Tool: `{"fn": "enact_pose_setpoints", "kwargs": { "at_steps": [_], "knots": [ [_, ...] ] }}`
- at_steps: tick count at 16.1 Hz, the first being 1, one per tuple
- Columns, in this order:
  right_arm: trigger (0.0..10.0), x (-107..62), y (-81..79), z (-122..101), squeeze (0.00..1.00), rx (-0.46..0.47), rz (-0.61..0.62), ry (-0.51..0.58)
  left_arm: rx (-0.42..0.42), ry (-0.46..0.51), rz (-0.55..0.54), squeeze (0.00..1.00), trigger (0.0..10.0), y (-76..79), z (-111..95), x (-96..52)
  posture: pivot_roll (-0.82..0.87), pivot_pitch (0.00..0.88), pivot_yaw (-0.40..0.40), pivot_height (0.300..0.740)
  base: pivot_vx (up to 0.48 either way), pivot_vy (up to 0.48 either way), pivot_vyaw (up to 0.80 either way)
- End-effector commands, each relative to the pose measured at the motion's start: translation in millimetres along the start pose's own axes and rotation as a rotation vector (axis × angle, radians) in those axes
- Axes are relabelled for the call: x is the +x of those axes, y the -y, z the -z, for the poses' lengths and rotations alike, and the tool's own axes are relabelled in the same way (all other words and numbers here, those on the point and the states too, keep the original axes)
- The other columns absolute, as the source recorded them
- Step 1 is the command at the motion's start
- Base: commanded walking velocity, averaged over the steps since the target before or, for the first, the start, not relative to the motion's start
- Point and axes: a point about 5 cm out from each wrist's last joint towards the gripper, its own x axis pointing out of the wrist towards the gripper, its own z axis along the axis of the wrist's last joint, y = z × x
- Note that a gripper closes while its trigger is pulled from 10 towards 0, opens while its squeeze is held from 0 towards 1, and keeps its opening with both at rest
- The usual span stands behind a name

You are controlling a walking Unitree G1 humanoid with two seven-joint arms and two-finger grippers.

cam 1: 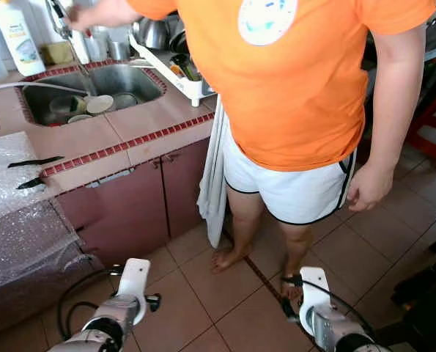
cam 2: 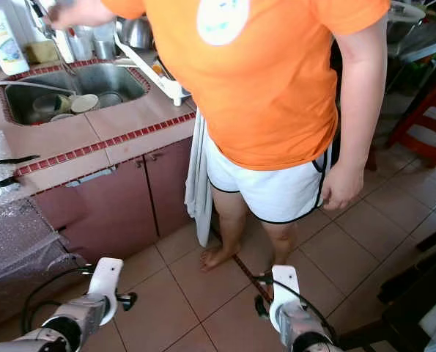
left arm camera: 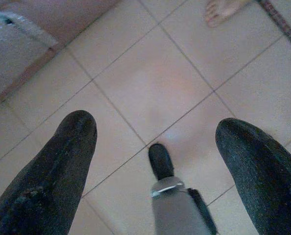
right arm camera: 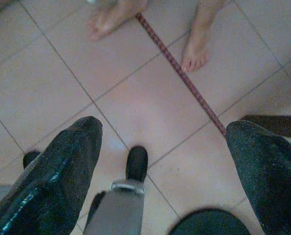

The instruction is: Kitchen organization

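Observation:
A steel sink [cam 1: 141, 79] set in the tiled counter [cam 1: 130, 132] holds several bowls and plates [cam 1: 99, 104]. A person in an orange shirt [cam 1: 298, 81] stands at the counter with one hand at the tap [cam 1: 60, 20]. Both my arms hang low over the floor in front of the person. The left gripper [left arm camera: 155, 132] is open, its fingers [left arm camera: 72, 142] spread above bare floor tiles. The right gripper [right arm camera: 162, 132] is open too, over the tiles near the person's bare feet [right arm camera: 196, 49].
A white dish rack [cam 1: 177, 73], cups and a detergent bottle [cam 1: 18, 37] stand around the sink. A grey towel [cam 1: 214, 176] hangs at the counter's corner. Bubble wrap [cam 1: 12, 220] covers the counter's left end. Red stool [cam 1: 434, 125] at right, dark furniture [cam 1: 430, 293] beside my right arm.

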Motion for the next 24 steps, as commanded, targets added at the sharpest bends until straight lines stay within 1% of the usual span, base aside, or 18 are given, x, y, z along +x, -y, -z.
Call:
{"fn": "enact_pose_setpoints", "kwargs": {
  "at_steps": [1,2,4,5,6,11,12,13,15,16,19,20,21,23,24],
  "knots": [
    [10.0,0.0,2.4,-4.8,0.00,0.015,0.007,0.010,0.004,0.005,0.015,0.00,10.0,4.3,-3.1,0.1,-0.09,0.000,-0.044,0.740,0.000,0.000,0.00],
    [10.0,-0.1,2.7,-4.6,0.00,0.023,0.009,0.009,-0.003,0.005,0.009,0.00,10.0,3.6,-3.2,0.1,-0.08,0.000,-0.042,0.740,0.000,0.000,0.00],
    [10.0,-0.2,5.0,-4.6,0.00,0.069,0.012,0.014,0.001,0.018,0.009,0.00,10.0,1.1,-6.8,-0.2,-0.08,0.000,-0.035,0.740,0.000,0.000,0.00],
    [10.0,-0.4,6.4,-3.8,0.00,0.087,0.006,0.016,0.028,0.013,0.007,0.00,10.0,-2.1,-5.6,-0.4,-0.08,0.000,-0.029,0.740,0.000,0.000,0.00],
    [10.0,-0.5,7.4,-4.6,0.00,0.107,0.000,0.026,0.031,0.015,0.008,0.00,10.0,-5.9,-5.2,-0.8,-0.08,0.000,-0.018,0.740,0.000,0.000,0.00],
    [10.0,-1.2,6.6,-17.1,0.00,0.068,-0.073,0.091,-0.011,0.062,0.042,0.00,10.0,-16.1,-12.4,-2.6,-0.08,0.000,-0.012,0.740,0.000,0.000,0.00],
    [10.0,-1.9,6.9,-22.7,0.00,0.036,-0.093,0.127,-0.010,0.084,0.048,0.00,10.0,-19.2,-13.2,-3.2,-0.09,0.000,-0.012,0.740,0.000,0.000,0.00],
    [10.0,-2.4,8.1,-26.4,0.00,0.046,-0.109,0.147,-0.014,0.105,0.049,0.00,10.0,-22.1,-13.4,-3.8,-0.09,0.000,-0.012,0.740,0.000,0.000,0.00],
    [10.0,-4.5,13.2,-28.9,0.00,0.033,-0.149,0.192,-0.029,0.179,0.048,0.00,10.0,-30.1,-13.4,-6.2,-0.09,0.000,-0.012,0.740,0.000,0.000,0.00],
    [10.0,-6.3,16.5,-28.6,0.00,0.019,-0.176,0.217,-0.012,0.219,0.049,0.00,10.0,-34.3,-12.0,-8.3,-0.08,0.000,-0.014,0.740,0.000,0.000,0.00],
    [10.0,-11.5,26.4,-26.4,0.00,0.004,-0.199,0.268,-0.014,0.311,0.050,0.00,10.0,-40.1,-7.3,-15.1,-0.07,0.000,-0.016,0.740,0.000,0.000,0.00],
    [10.0,-17.1,33.3,-27.3,0.00,0.000,-0.204,0.315,-0.019,0.386,0.047,0.00,10.0,-43.1,-3.8,-22.8,-0.07,0.000,-0.017,0.740,0.000,0.000,0.00],
    [10.0,-23.4,38.5,-29.2,0.00,0.005,-0.207,0.356,-0.007,0.455,0.019,0.00,10.0,-47.2,-0.1,-30.3,-0.07,0.000,-0.019,0.740,0.000,0.000,0.00],
    [10.0,-40.9,46.6,-34.0,0.00,0.002,-0.219,0.432,-0.063,0.560,0.010,0.00,10.0,-50.7,1.7,-47.5,-0.06,0.000,-0.018,0.740,0.000,0.000,0.00],
    [10.0,-51.5,49.9,-37.1,0.00,-0.005,-0.227,0.468,-0.065,0.619,-0.002,0.00,10.0,-52.7,-2.4,-57.5,-0.06,0.000,-0.005,0.740,0.000,0.000,0.00]
  ]
}}
